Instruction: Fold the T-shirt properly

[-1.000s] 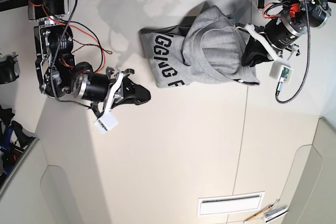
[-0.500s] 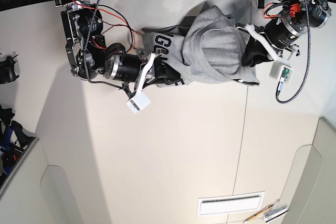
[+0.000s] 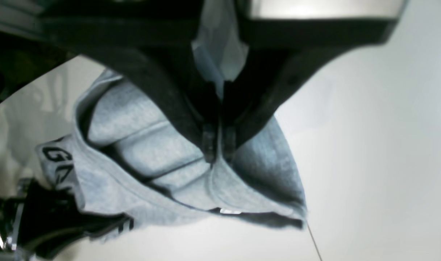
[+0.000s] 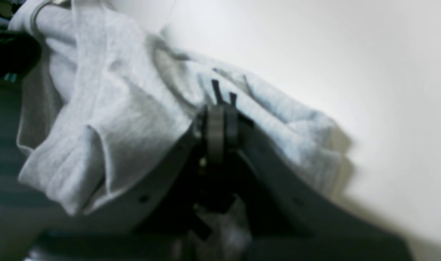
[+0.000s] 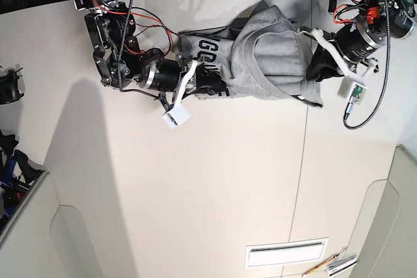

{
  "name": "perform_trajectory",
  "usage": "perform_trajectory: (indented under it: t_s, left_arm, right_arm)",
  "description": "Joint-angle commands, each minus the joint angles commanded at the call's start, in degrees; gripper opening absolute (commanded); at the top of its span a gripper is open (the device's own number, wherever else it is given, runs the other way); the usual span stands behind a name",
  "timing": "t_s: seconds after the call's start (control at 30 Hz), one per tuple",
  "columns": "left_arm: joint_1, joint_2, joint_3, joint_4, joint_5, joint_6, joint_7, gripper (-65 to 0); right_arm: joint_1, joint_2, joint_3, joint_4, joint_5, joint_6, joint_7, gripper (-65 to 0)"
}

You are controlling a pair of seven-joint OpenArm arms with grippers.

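Here the T-shirt (image 5: 264, 63) is lying bunched at the upper middle of the base frame on the table (image 5: 215, 180), the left gripper (image 3: 217, 145) clenching its right edge and the right gripper (image 4: 220, 108) clenching its lettered left edge.
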Motion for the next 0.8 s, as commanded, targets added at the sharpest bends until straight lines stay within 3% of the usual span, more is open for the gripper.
perform_trajectory:
  t_s: [0.1, 0.3, 0.4, 0.47, 0.63, 0.8]
  left_arm:
    - [0.0, -3.8, 0.0, 0.0, -2.6, 0.0, 1.2, -65.0]
    - [0.0, -10.4, 0.0, 0.0, -2.9, -0.4, 1.1, -65.0]
    - [0.0, -10.7, 0.0, 0.0, -4.3, -0.4, 1.1, -44.8]
    - [0.0, -10.7, 0.0, 0.0, -6.1, -0.4, 1.1, -37.3]
    - [0.0, -10.7, -0.1, 0.0, -12.1, -0.5, 1.4, -36.4]
    - [1.5, -10.7, 0.0, 0.0, -20.0, -1.1, 5.0, -36.4]
  right_arm:
    - [0.0, 0.2, 0.0, 0.0, -0.1, 0.0, 0.0, -65.0]
    - [0.0, 0.3, 0.0, 0.0, -0.1, 0.0, 0.0, -65.0]
    - [0.2, 0.3, 0.0, 0.0, -0.1, 0.0, 0.0, -65.0]
    - [0.3, 0.3, 0.0, 0.0, 0.0, 0.0, 0.0, -65.0]
    - [0.5, 0.5, 0.0, 1.2, 2.3, -0.04, -0.1, -65.0]
    - [0.5, 2.8, 0.0, 11.3, 4.5, -0.04, -1.6, -65.0]
